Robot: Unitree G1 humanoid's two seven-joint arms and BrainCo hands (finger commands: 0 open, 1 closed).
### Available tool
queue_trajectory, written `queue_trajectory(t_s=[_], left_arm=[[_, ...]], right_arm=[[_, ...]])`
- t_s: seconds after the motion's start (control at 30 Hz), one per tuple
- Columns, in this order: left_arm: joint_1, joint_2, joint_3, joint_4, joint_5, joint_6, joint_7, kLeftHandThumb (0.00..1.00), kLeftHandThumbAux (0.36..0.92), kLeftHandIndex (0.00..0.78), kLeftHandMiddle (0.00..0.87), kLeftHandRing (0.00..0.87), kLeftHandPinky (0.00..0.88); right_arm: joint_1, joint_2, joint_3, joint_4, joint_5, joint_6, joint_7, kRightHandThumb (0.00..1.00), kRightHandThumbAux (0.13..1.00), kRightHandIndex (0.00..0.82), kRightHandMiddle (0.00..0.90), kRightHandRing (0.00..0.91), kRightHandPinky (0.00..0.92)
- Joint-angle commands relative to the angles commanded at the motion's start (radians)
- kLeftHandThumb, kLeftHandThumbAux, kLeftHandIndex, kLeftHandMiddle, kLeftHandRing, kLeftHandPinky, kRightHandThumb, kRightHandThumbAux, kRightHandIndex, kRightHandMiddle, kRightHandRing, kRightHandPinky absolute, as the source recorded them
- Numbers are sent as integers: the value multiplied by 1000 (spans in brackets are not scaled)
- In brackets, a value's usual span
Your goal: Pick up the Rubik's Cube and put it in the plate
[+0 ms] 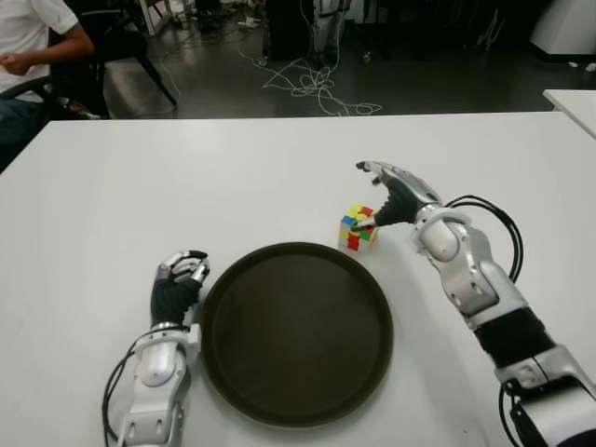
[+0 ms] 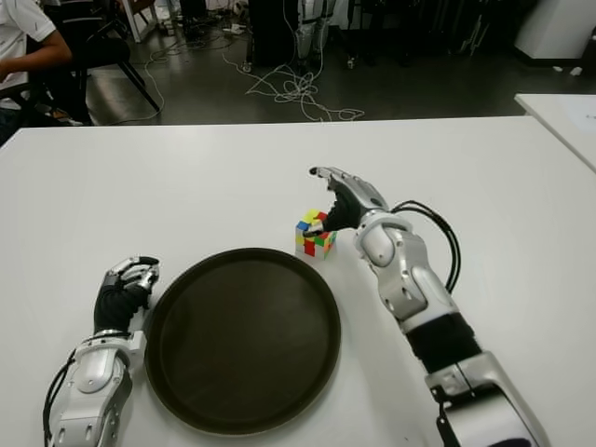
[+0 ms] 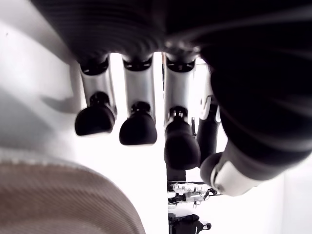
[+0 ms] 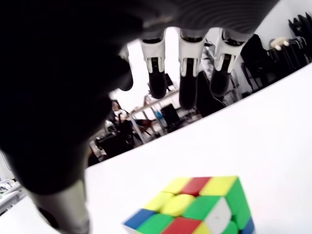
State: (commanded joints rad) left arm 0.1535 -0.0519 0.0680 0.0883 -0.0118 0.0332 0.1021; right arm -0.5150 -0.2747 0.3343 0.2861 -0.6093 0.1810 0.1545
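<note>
Right wrist view, multicoloured Rubik's Cube [image 4: 197, 211], scrambled faces, on table [image 4: 273, 126]

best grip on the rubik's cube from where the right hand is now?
Probably a pinch across two opposite side faces of the Rubik's Cube, coming from above on its right. It sits flat on the table just beyond the plate rim, so its flat upright faces are exposed. The right hand hovers open over it, thumb near the front face.
</note>
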Motion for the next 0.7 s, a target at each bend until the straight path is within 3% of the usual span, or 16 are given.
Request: queue_trajectory(t_s=[0.13, 0.3, 0.7], left_arm=[[1, 1, -3, 0, 0, -3, -3, 709, 705, 444, 805, 813, 801], [1, 4, -4, 5, 1, -6, -5, 710, 704, 444, 807, 815, 804], [5, 1, -7, -5, 3, 5, 4, 710, 704, 444, 807, 818, 805]], right_arm=[[-19, 5, 9, 48, -2, -15, -13, 0, 843, 137, 204, 255, 232], [-35, 9, 14, 86, 2, -22, -17, 0, 822, 85, 163, 208, 173], [-78, 23, 17, 196, 23, -50, -22, 0, 870, 56, 115, 163, 161]])
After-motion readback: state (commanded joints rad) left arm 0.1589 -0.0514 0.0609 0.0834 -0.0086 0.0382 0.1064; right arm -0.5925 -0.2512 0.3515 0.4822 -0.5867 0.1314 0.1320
